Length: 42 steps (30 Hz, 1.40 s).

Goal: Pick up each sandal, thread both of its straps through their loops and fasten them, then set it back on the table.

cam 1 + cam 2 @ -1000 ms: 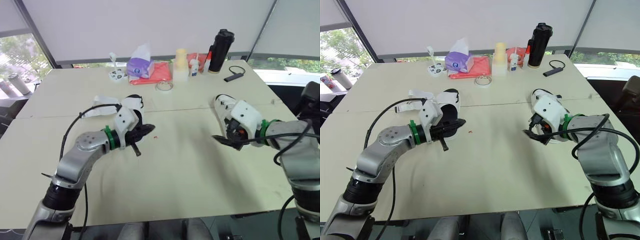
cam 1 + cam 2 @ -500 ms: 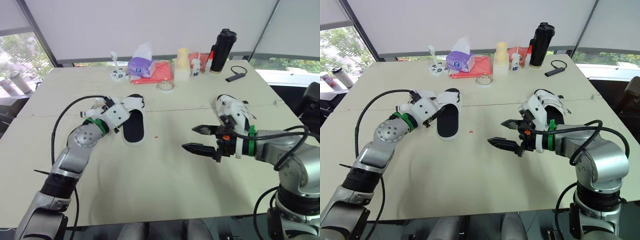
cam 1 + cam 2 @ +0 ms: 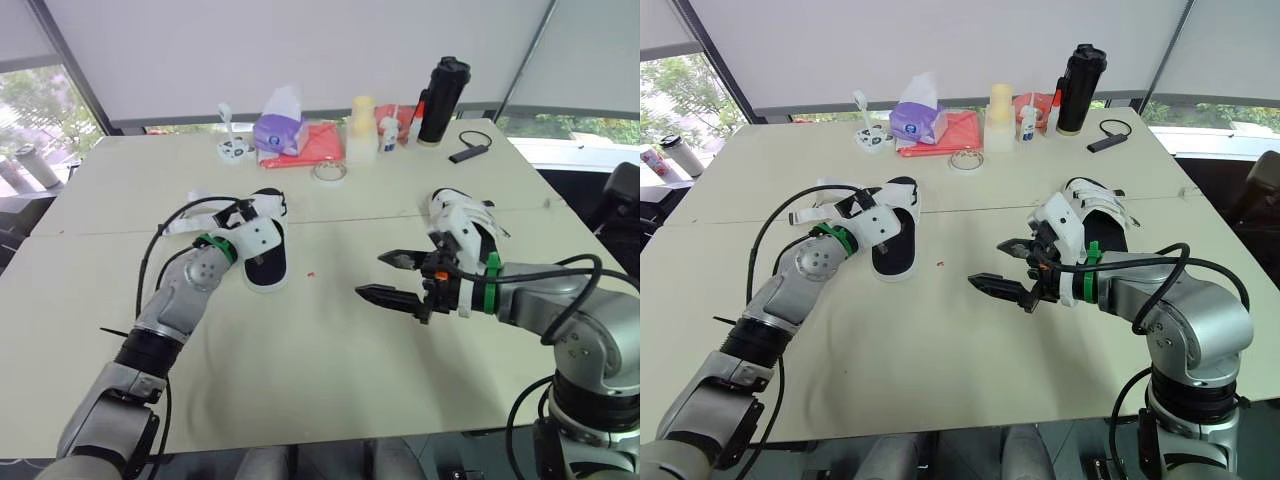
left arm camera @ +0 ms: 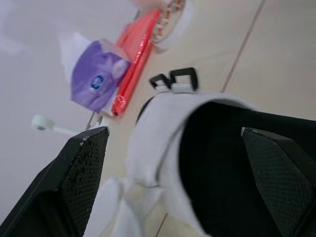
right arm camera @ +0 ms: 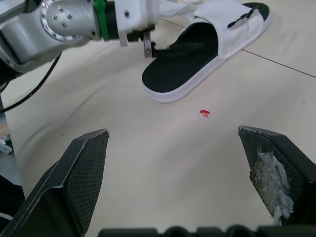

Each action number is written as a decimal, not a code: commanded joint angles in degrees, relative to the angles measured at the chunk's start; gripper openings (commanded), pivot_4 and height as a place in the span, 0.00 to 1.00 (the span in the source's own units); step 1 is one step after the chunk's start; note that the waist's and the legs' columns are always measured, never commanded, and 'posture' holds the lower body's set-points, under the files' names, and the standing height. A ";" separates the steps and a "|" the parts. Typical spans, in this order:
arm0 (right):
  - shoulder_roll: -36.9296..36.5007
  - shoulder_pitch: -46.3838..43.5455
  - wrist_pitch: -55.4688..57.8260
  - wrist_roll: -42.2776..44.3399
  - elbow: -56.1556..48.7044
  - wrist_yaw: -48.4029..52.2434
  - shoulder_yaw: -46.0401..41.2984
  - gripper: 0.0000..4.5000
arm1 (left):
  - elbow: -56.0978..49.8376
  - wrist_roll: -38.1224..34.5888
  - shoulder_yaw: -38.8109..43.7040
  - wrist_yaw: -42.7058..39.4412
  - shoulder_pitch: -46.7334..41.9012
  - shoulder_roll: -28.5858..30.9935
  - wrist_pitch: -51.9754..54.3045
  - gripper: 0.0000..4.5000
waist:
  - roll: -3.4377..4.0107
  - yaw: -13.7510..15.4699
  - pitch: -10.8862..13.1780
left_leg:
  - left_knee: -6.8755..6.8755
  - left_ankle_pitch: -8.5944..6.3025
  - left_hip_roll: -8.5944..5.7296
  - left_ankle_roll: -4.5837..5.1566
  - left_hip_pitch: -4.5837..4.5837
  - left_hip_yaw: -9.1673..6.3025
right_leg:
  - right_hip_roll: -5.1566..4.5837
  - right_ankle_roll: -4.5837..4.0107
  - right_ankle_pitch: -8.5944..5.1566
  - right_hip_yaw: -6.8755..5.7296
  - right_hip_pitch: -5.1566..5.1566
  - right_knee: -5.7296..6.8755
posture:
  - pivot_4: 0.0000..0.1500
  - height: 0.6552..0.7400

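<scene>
Two sandals (image 3: pixel 265 262) (image 3: pixel 455 212) on table (image 3: pixel 330 340), left claw (image 4: pixel 171 133), right claw (image 3: pixel 372 275) (both agape)

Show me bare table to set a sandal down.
Bare: beige tabletop along the near edge; between the left white black-soled sandal and the right tool. Crowded: far edge, around the purple tissue box and black flask.

— What sits along the far edge of the table (image 3: pixel 330 370)?
— A purple tissue box (image 3: pixel 280 128) touching a red packet (image 3: pixel 315 146), a tape roll (image 3: pixel 328 173), stacked yellow cups (image 3: pixel 361 130), a black flask (image 3: pixel 441 100) and a black dongle (image 3: pixel 467 153).
— Mid-table?
— A tiny red speck (image 3: pixel 313 272).
</scene>
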 commanded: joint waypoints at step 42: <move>-7.86 2.50 -8.51 10.27 0.62 -11.43 0.83 1.00 | 48.64 -3.02 -7.03 -14.79 -29.01 -1.09 -67.46 0.01 | -0.37 0.15 0.18 | 0.08 0.00 -0.02 0.00 -0.31 0.01 | -0.02 0.03 0.01 -0.03 -0.19 -0.02 | 1.00 0.88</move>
